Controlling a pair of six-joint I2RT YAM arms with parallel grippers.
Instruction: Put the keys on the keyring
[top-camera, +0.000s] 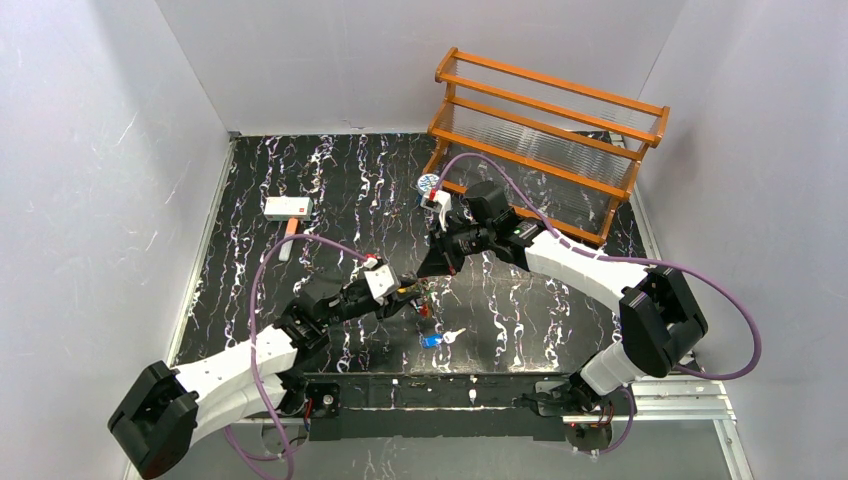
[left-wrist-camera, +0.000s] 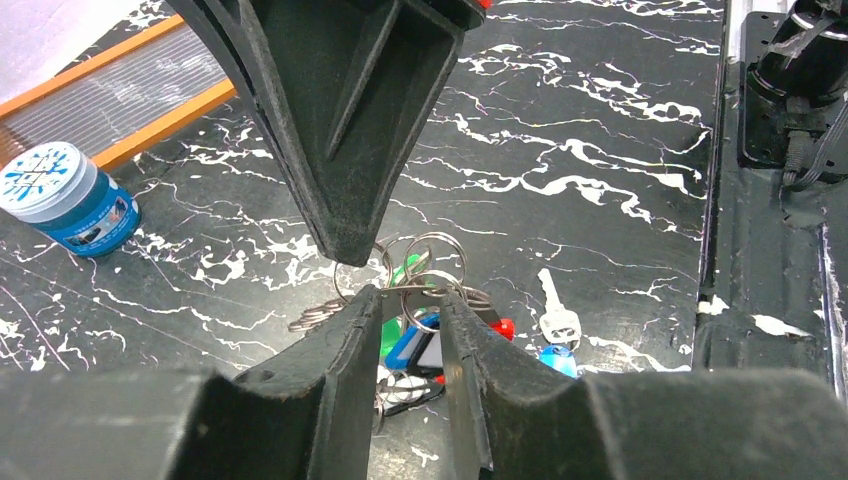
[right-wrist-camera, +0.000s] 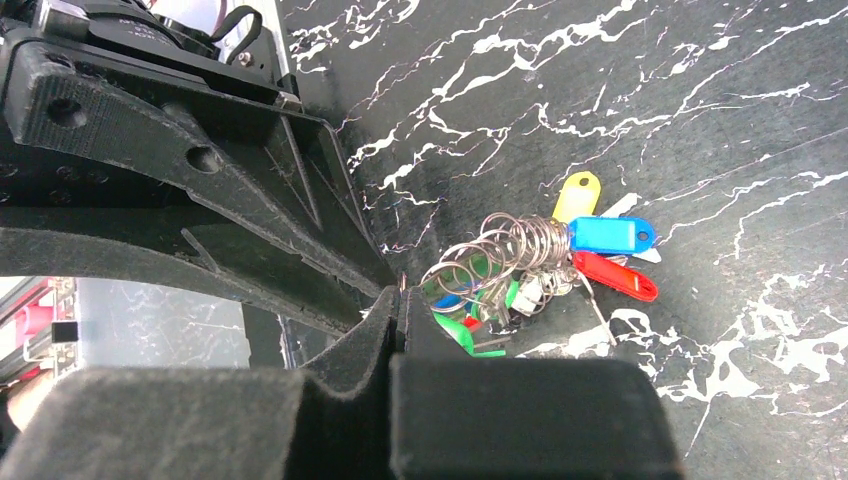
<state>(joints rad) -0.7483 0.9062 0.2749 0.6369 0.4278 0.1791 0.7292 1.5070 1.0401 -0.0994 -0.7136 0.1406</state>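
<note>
The bunch of keys (right-wrist-camera: 560, 255) with blue, yellow, red and green tags hangs above mid-table, its small rings stacked along the thin silvery keyring (right-wrist-camera: 450, 272). In the left wrist view my left gripper (left-wrist-camera: 410, 302) has its jaws a narrow way apart, with the keyring's wire (left-wrist-camera: 405, 290) spanning tip to tip between them. My right gripper (right-wrist-camera: 400, 292) is shut, its tip pinching a sliver of the ring's wire just above and left of the left gripper's tips. Both grippers meet over the bunch (top-camera: 420, 295). One silver key with a blue head (left-wrist-camera: 556, 322) lies loose to the right of the bunch.
A blue-and-white tin (left-wrist-camera: 65, 195) stands beside the orange wooden rack (top-camera: 550, 140) at the back right. A small white box (top-camera: 288, 207) lies at the back left. The table's metal front rail (left-wrist-camera: 770, 250) runs close in front of the loose key.
</note>
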